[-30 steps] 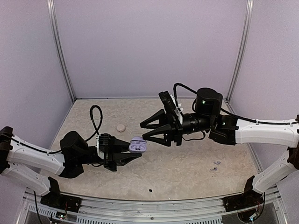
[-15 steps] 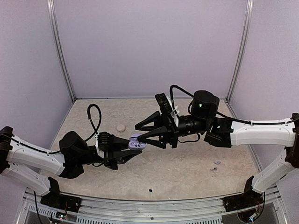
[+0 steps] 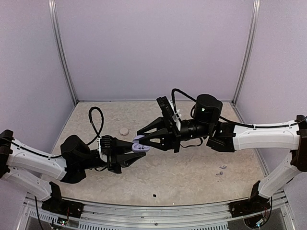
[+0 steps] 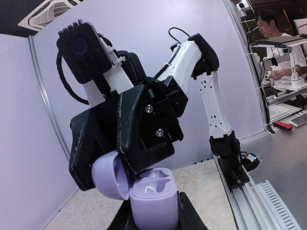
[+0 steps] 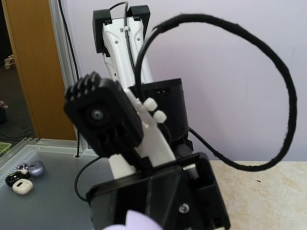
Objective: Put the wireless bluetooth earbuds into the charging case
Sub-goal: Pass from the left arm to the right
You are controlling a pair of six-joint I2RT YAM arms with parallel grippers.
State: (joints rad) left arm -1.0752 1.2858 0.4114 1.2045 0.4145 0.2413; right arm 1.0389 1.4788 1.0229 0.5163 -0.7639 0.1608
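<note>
The left pincer (image 3: pixel 135 152) is pressed together on the lilac charging case (image 4: pixel 154 200). It holds the case clear of the surface (image 3: pixel 192 188), mouth up, with the lid (image 4: pixel 108 176) swung open to one side. The right pincer (image 3: pixel 143 144) has its jaws partly spread, one on either side of that lid. I cannot tell whether they press on it. Two tiny pale earbuds (image 3: pixel 221 169) lie on the surface well apart from the case, out towards the right arm, and neither pincer holds one. The insertion itself looks not yet begun.

The nearest risk is the crowding at the case. Both sets of black fingers meet on one small, rounded, smooth-looking shell. If the right pincer squeezes or tugs the lid off-axis, it could twist the case in the left grip, strain the hinge, or squirt the case out to drop on the surface. If the lid is let go, it may fall shut again and cover the wells.

After that, the earbuds are the hazard. They are small and lie low on the surface, so a slightly misplaced closing could flick one away. One picked up at the wrong angle would probably not seat in its well.
</note>
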